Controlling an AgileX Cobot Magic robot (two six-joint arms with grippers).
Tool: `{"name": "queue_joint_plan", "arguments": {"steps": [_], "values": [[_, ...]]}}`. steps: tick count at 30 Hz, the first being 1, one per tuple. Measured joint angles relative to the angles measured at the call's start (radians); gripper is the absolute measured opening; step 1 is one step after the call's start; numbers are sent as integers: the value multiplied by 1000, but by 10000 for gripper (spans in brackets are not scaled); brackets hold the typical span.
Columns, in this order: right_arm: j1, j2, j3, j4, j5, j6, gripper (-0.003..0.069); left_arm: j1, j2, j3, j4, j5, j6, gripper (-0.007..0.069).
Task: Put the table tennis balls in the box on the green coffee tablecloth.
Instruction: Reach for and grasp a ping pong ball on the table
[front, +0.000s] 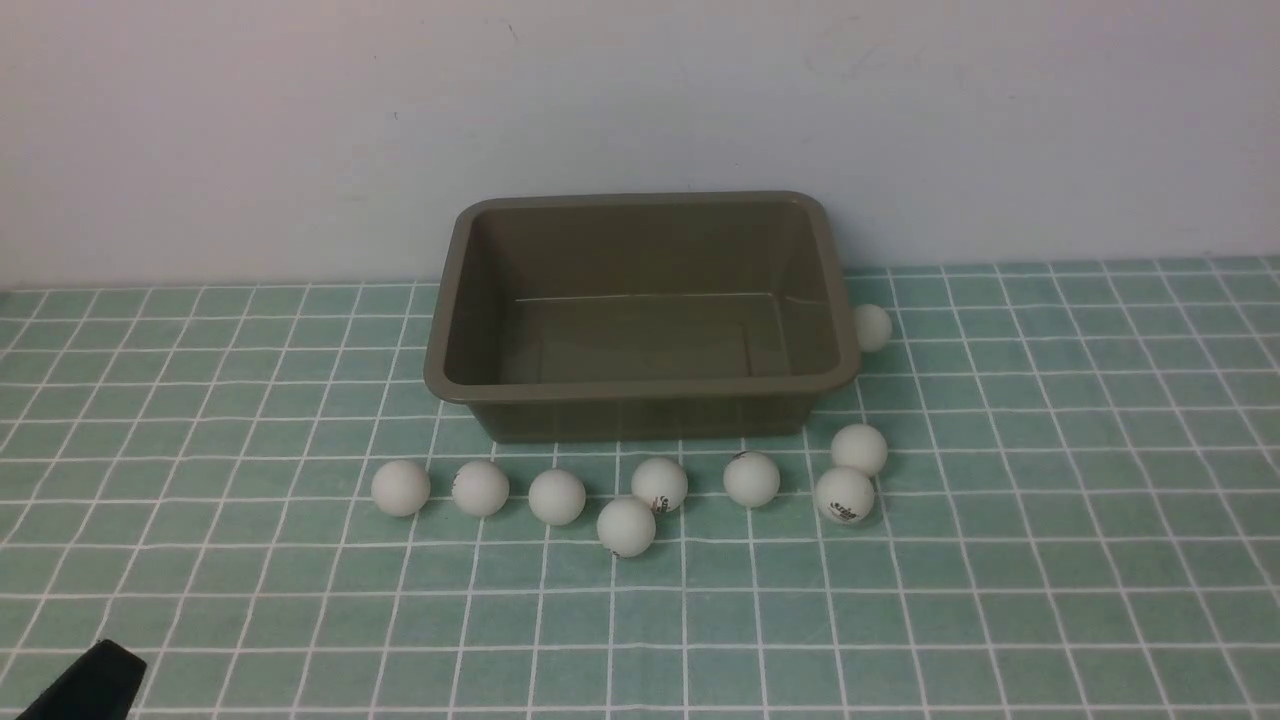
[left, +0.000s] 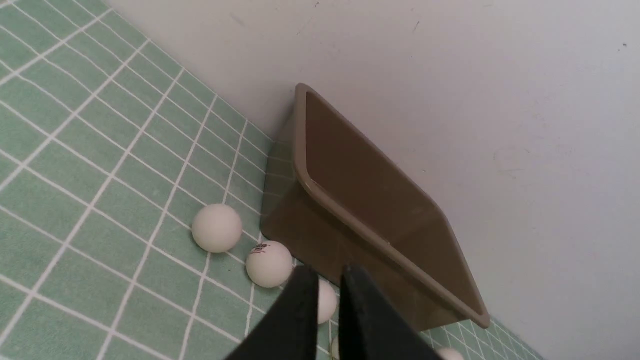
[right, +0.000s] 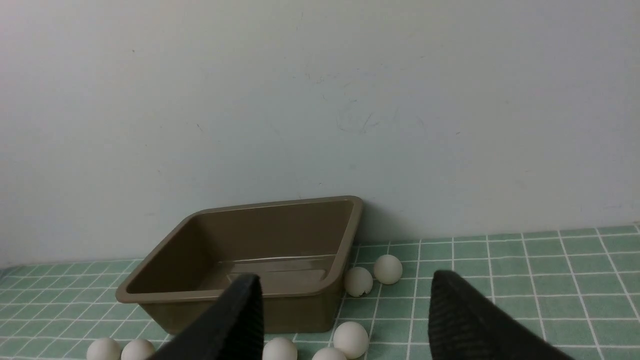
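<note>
Likely light, smooth, quick to roll, best pinched across the middle: table tennis balls (front: 626, 526) strung in front of the box (front: 640, 388) on the green coffee tablecloth (front: 1000, 560), left gripper (left: 329, 281) closed on nothing, right gripper (right: 344, 281) part open, empty

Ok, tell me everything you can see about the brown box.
The box is a rectangular olive-brown tub, plastic by its look, with rounded corners, a flared rim and sloping walls. It stands upright and empty on the green checked tablecloth, a long side toward the robot, its back close to the white wall. A table tennis ball sits close beside its right wall, partly hidden by the rim; whether they touch is unclear. Most other balls lie in front, apart from it.
</note>
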Motion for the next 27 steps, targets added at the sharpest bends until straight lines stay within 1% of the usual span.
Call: {"name": "queue_joint_plan", "arguments": {"steps": [3,9,16,19,21,24,27], "values": [[0,0,0,-1,0,0,408,0,0,0,-7,-5,0,50],[0,0,0,-1,0,-2,408,0,0,0,-67,-6,-8,51],[0,0,-1,12,41,-89,408,0,0,0,-186,-43,-4,51],[0,0,-1,34,48,-115,408,0,0,0,-191,-49,63,55],[0,0,-1,64,49,-144,408,0,0,0,-191,-32,136,73],[0,0,-1,87,49,-171,408,0,0,0,-191,-2,257,133],[0,0,-1,108,49,-192,408,0,0,0,-191,18,331,206]]}}
